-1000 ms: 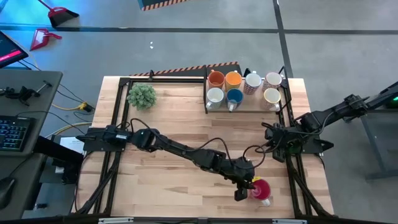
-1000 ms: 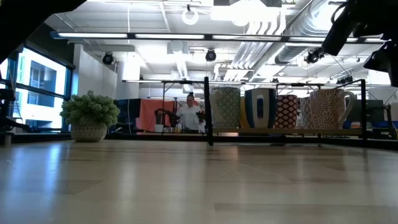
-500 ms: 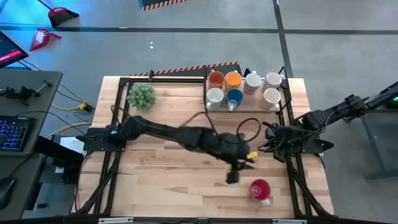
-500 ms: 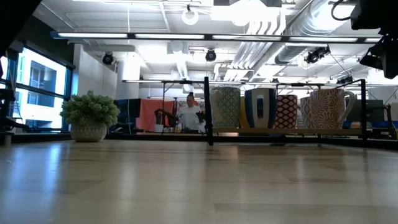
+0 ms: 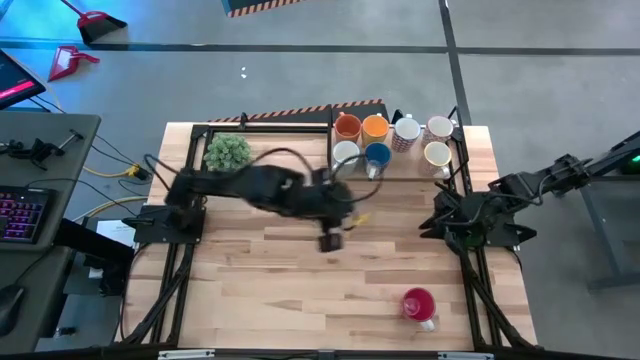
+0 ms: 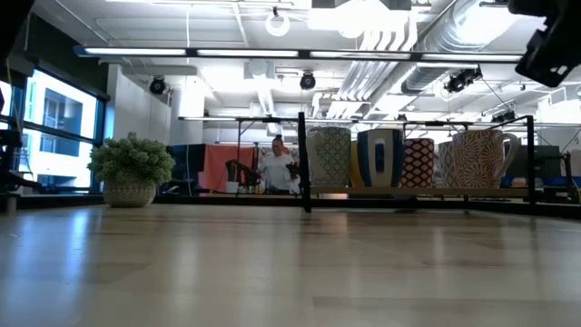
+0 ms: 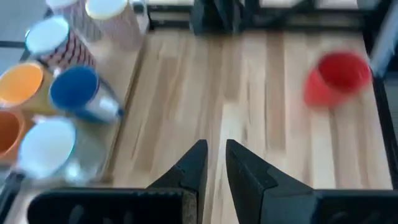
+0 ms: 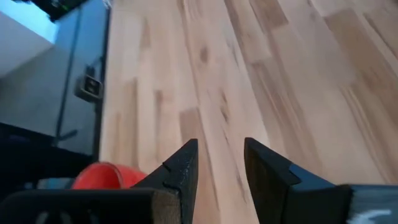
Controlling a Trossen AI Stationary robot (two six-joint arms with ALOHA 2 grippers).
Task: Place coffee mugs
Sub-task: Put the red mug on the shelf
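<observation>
From above, you see a light wooden table with your left gripper blurred over the centre of the frame, its arm reaching in from the left side. In its wrist view the two dark fingers stand close together with a narrow gap and nothing between them. Your right gripper sits at the right edge of the table, right of centre; its wrist view shows the fingers slightly apart and empty. A red-pink mug stands alone at the lower right of the overhead frame, well apart from both grippers. In the upper middle of that frame, seven mugs sit grouped in a black-framed rack: two orange mugs side by side, a blue mug, a white mug, a patterned mug, and two cream mugs at the right end. A small green potted plant stands at the upper left of the table.
</observation>
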